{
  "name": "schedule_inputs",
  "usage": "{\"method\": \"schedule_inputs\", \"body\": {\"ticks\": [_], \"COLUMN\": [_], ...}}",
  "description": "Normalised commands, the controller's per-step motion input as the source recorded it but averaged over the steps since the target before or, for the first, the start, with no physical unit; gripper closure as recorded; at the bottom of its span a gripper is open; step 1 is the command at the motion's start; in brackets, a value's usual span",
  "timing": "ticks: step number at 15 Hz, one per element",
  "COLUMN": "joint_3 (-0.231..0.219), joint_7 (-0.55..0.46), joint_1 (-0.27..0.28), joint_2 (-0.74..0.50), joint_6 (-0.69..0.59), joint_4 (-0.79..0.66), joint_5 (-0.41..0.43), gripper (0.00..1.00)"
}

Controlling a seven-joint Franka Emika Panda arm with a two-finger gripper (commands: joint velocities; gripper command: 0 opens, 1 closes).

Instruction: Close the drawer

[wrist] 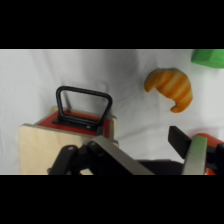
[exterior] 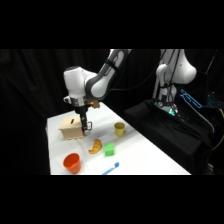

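The claw (wrist: 150,155), fingers spread wide and holding nothing, hangs right at the drawer (wrist: 75,120) front, its dark wire handle (wrist: 82,102) just beyond one finger. The wooden box (exterior: 71,128) sits near the table's (exterior: 150,155) far left corner.

Colours logged. Table (exterior: 145,155) white. Wooden box (exterior: 70,128) pale tan, dark slot on top. In wrist view the drawer (wrist: 75,121) front showed red-orange, w/ dark wire handle (wrist: 82,102) looking black, not red. Arm white w/ grey-black joints; gripper (exterior: 86,126) black, fingers (wrist: 196,154) metallic grey. Toy croissant (exterior: 95,146) orange-yellow w/ ribbed banding, at approx 5 o'clock from box. Green block (exterior: 109,149) just past croissant. Yellow cup (exterior: 119,129) at 3 o'clock from box. Orange cup (exterior: 72,162) at 6 o'clock. Blue item (exterior: 113,167) near the table's front edge. Backdrop black.
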Motion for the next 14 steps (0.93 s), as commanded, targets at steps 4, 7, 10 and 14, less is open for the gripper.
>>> {"method": "schedule_inputs", "body": {"ticks": [4, 7, 10, 14], "joint_3": [0.093, 0.039, 0.019, 0.02], "joint_7": [-0.25, -0.18, -0.14, -0.14], "joint_1": [-0.066, -0.049, -0.044, -0.042], "joint_2": [-0.33, -0.27, -0.25, -0.19], "joint_6": [-0.49, -0.43, -0.39, -0.32], "joint_4": [0.02, 0.09, 0.12, 0.13], "joint_5": [0.034, 0.016, 0.022, 0.079], "gripper": [0.0, 0.0, 0.0, 0.0]}}
